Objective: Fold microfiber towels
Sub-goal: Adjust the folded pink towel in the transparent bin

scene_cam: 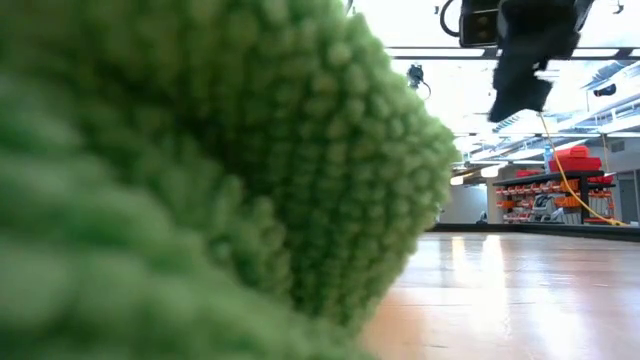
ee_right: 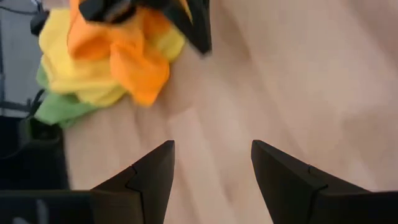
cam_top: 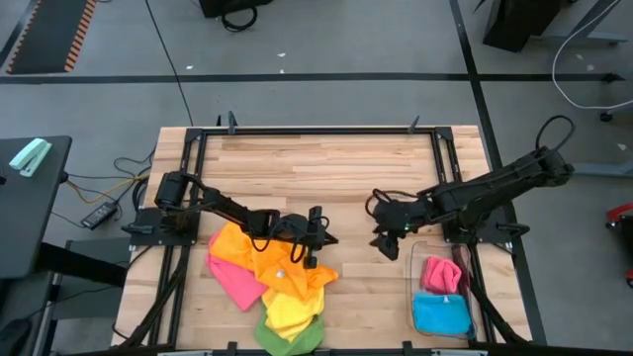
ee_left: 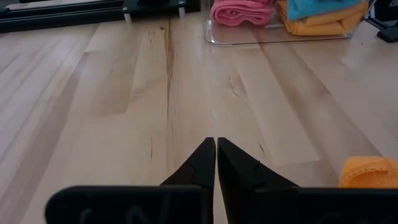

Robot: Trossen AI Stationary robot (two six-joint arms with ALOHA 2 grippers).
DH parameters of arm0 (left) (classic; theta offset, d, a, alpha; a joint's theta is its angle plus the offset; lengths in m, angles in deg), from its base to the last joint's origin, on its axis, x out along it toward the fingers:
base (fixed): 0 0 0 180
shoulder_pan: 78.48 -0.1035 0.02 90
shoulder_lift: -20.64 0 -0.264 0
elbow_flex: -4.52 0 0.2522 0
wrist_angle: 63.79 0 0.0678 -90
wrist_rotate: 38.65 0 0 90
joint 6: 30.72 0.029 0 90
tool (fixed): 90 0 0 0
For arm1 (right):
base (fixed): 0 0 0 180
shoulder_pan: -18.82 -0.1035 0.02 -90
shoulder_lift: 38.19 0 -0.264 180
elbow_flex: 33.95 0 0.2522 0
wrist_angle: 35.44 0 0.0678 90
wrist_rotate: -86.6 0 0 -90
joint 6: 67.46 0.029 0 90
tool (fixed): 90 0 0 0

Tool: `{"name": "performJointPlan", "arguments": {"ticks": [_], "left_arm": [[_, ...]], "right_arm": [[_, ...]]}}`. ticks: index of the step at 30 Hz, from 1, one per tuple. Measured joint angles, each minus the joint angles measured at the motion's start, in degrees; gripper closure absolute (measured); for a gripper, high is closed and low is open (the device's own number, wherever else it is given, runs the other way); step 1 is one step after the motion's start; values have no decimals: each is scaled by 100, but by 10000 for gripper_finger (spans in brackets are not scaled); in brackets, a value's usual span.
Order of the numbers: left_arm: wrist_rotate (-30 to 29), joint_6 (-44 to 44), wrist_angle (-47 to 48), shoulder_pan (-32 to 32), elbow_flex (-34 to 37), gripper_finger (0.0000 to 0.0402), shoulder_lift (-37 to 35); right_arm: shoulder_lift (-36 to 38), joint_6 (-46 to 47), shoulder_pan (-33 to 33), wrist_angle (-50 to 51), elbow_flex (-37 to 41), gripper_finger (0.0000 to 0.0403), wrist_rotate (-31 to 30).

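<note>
- High view: loose pile of microfiber towels (cam_top: pixel 267 287) at near-left of wooden table (cam_top: pixel 326 168); orange, pink, yellow, green, all unfolded. Clear bin (cam_top: pixel 416 302), right of pile, holding folded pink towel (cam_top: pixel 441 274) and blue towel (cam_top: pixel 441 313). Judged: two or three done, at least four left. Left gripper (cam_top: pixel 318 242) at pile's far-right edge; right gripper (cam_top: pixel 386 240) between pile and bin.
- Low view: green towel (scene_cam: pixel 200 170) filling most of frame, lying right at the lens; bare glossy wood beside it; shelving with red bins and ceiling lights beyond.
- Left wrist view: fingers pinched together, nothing visibly between them; orange cloth corner (ee_left: pixel 367 171) just beside; bin ahead also showing an orange towel (ee_left: pixel 317 26).
- Right wrist view: jaws wide, empty, over bare wood, facing pile.
</note>
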Motion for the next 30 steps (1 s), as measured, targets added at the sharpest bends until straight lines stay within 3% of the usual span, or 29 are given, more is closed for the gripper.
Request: {"name": "performJointPlan", "arguments": {"ticks": [8,16,22,30], "left_arm": [[0,24,112,-1,0,383,-2],[0,201,248,-1,2,373,-4],[0,760,77,-5,2,383,-4],[-2,1435,-38,-5,0,383,-4]], "right_arm": [[4,1688,-593,1798,-854,188,940],[7,4050,-1444,2742,-626,188,1770],[7,5540,-1889,3048,-420,179,1949],[-27,6805,-2438,3240,-182,151,1950]]}}
